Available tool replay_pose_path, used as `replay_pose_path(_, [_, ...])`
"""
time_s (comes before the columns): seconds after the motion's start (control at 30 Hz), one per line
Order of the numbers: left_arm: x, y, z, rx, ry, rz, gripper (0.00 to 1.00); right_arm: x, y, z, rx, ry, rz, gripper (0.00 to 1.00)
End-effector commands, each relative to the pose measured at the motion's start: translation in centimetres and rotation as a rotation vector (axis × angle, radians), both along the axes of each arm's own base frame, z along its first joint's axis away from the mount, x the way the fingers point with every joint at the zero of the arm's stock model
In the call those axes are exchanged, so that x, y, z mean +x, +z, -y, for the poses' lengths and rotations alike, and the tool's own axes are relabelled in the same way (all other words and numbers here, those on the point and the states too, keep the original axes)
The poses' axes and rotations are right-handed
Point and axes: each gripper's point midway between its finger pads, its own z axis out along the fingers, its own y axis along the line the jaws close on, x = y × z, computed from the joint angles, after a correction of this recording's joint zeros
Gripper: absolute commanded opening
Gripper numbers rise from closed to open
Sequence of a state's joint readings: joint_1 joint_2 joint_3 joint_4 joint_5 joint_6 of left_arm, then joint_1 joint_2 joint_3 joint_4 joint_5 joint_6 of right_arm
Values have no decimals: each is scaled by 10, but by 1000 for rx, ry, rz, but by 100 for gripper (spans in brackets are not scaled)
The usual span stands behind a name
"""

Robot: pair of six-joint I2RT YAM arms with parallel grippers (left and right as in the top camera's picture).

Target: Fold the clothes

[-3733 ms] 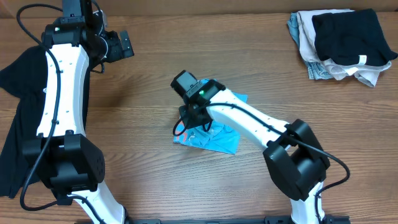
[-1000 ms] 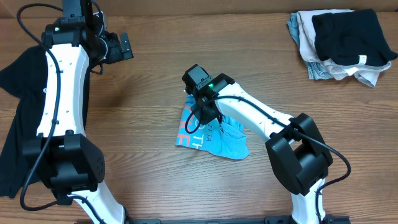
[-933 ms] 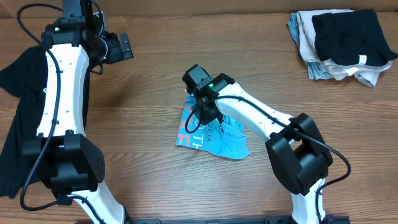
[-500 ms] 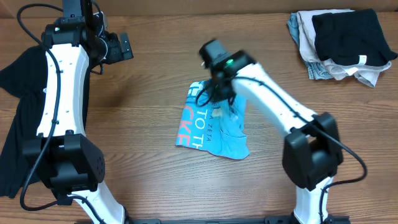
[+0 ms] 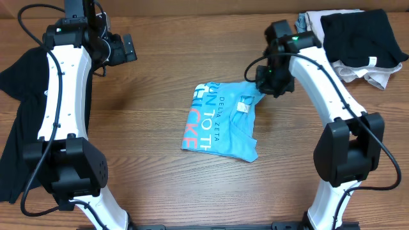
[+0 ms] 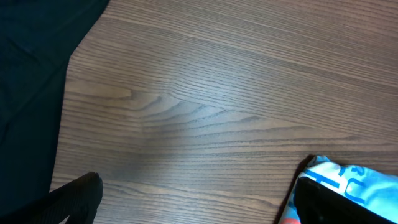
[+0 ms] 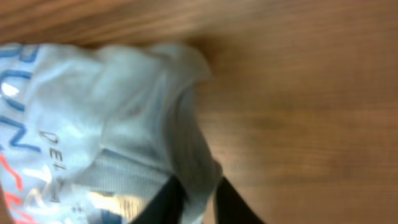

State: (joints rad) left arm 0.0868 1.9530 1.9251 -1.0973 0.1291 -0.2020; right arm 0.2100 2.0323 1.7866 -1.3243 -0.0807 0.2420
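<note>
Wooden table: light blue T-shirt just released at edge by right gripper; left gripper spread wide, empty.

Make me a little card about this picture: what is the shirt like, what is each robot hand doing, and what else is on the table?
shirt: light blue T-shirt, rumpled, lettering up, mid-table
right gripper: letting go of the shirt's upper right edge
left gripper: open, empty, away from the shirt
also there: black cloth at left; clothes pile in far right corner
table: wood
</note>
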Motion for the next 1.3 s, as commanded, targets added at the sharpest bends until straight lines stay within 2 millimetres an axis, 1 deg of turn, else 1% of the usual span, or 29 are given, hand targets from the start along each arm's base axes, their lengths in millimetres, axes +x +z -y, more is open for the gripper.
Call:
replay_pose_path(0.0, [1,-1,-1,18,-18,0,100,-10,14,3,32,-14,-16,60])
replay_pose_path(0.03, [1,-1,-1,18,-18,0,100,-15,14,6,27,-19,-38,70])
replay_pose_path(0.13, [1,-1,-1,19,-18,0,100,-25,15,7,39,-25,-84,81])
replay_pose_path(0.27, [1,-1,-1,19,-19,-1,100,-30,16,-9,136,17,-106,100])
replay_pose_path(0.3, [1,-1,-1,19,-19,0,100,-34,14,-17,184,36,-120,100])
replay_pose_path(0.37, [1,-1,-1,19,-18,0,100,-38,7,-25,230,40,-139,100])
replay_pose_path(0.6, [1,-1,-1,19,-18,0,100,-53,-33,-49,398,62,-172,100])
replay_pose_path(0.7, [1,-1,-1,18,-18,-1,100,-56,-51,-55,440,66,-160,100])
replay_pose_path(0.83, [0,-2,-1,17,-19,-7,100,-60,-67,-66,527,74,-140,100])
replay_pose_path(1.03, [-1,-2,0,17,-19,-9,100,-53,-72,-85,651,26,-99,100])
replay_pose_path(1.1, [-1,-2,0,17,-19,-9,100,-47,-73,-96,667,-3,-84,99])
replay_pose_path(1.17, [-1,-2,0,17,-19,-9,100,-45,-72,-106,675,1,-69,96])
replay_pose_path(1.27, [-1,-2,0,17,-19,-9,100,-43,-70,-126,685,14,-53,86])
